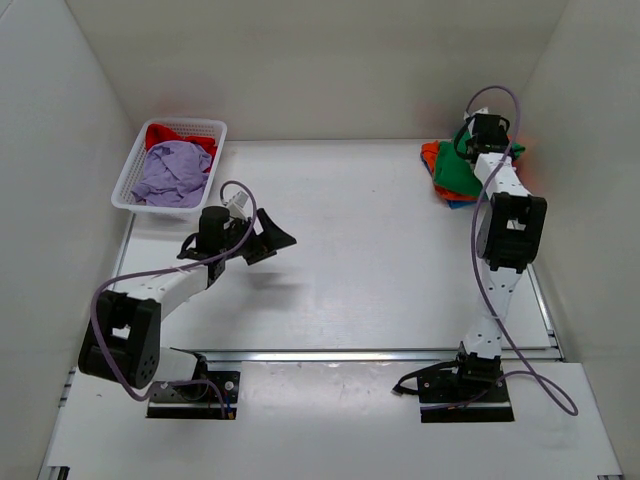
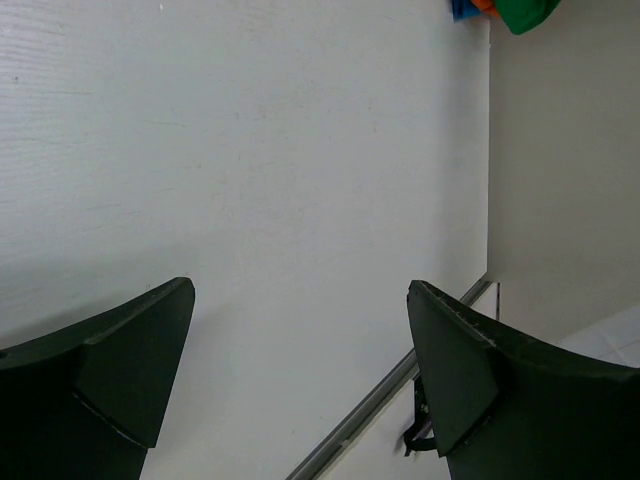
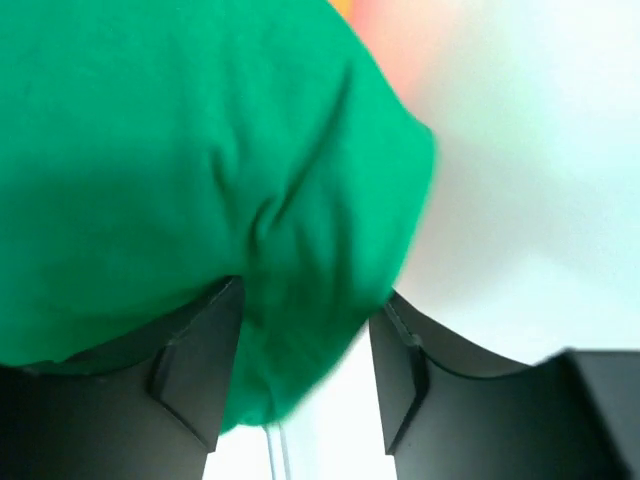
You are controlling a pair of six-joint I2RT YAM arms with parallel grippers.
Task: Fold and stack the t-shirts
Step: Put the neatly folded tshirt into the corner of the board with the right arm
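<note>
A bright green t-shirt (image 1: 458, 168) lies on top of an orange one (image 1: 430, 155) and a blue one (image 1: 455, 203) in a pile at the far right of the table. My right gripper (image 1: 472, 140) is above that pile. In the right wrist view its jaws (image 3: 305, 350) stand open, with a fold of the green shirt (image 3: 200, 150) between them against the left finger. A lavender shirt (image 1: 172, 172) and a red one (image 1: 170, 133) lie crumpled in the basket. My left gripper (image 1: 272, 240) is open and empty above bare table (image 2: 300, 300).
The white mesh basket (image 1: 135, 165) stands at the far left corner. White walls close in the table on the left, back and right. A metal rail (image 1: 380, 355) runs along the near edge. The pile's corner shows in the left wrist view (image 2: 525, 12).
</note>
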